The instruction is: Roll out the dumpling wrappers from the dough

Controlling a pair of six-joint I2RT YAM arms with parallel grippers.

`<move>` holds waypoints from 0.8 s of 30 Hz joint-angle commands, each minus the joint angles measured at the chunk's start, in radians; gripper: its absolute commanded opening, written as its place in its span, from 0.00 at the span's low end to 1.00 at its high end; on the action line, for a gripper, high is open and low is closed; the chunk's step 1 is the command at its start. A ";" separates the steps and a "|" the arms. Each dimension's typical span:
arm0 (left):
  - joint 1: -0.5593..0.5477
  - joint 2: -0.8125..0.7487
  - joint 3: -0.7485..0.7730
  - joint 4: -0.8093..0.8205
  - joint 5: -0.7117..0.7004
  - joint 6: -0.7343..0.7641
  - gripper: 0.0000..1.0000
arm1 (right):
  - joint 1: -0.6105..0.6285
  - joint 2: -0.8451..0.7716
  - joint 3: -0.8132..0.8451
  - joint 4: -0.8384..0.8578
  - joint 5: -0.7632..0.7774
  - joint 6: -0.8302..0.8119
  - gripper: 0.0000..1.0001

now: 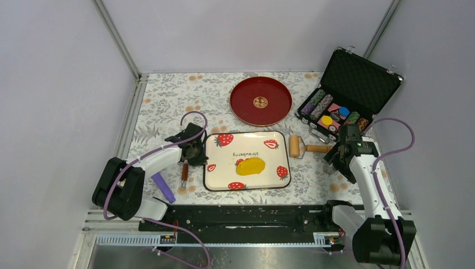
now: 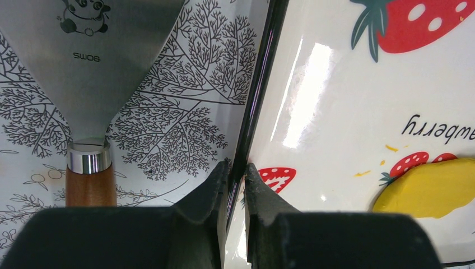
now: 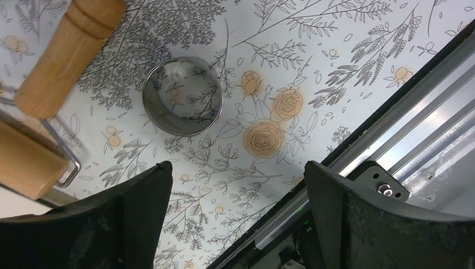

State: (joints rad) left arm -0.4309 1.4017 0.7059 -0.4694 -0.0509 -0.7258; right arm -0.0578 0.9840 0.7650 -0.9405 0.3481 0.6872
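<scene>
The dough [image 1: 250, 166] lies as a flattened yellow patch on the strawberry tray [image 1: 246, 147]. It also shows at the right edge of the left wrist view, dough [image 2: 431, 188]. My left gripper [image 1: 196, 150] [image 2: 236, 166] is shut on the tray's dark left rim [image 2: 260, 84], one finger on each side of it. My right gripper [image 1: 338, 159] [image 3: 235, 165] is open and holds nothing, hovering over the table beside the metal ring cutter [image 3: 182, 95]. The wooden rolling pin [image 1: 305, 147] [image 3: 67, 53] lies just right of the tray. No dumpling wrappers are in view.
A metal scraper with a wooden handle [image 2: 95, 56] [image 1: 184, 171] lies left of the tray, beside a purple stick [image 1: 163, 186]. At the back are a red plate [image 1: 261, 101] and an open poker chip case [image 1: 347, 89]. The table's metal edge rail [image 3: 414, 112] runs close to my right gripper.
</scene>
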 commanded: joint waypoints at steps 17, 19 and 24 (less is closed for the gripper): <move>0.007 0.040 -0.023 -0.086 -0.117 0.040 0.00 | -0.177 0.289 0.008 0.156 -0.196 -0.004 0.73; 0.007 0.040 -0.024 -0.086 -0.118 0.039 0.00 | -0.178 0.305 0.011 0.161 -0.185 -0.005 0.71; 0.007 0.041 -0.023 -0.086 -0.118 0.039 0.00 | -0.180 0.341 0.016 0.169 -0.192 -0.006 0.51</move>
State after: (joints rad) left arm -0.4309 1.4025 0.7067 -0.4694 -0.0509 -0.7227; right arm -0.2310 1.3056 0.7673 -0.7853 0.1635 0.6708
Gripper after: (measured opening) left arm 0.119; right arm 0.593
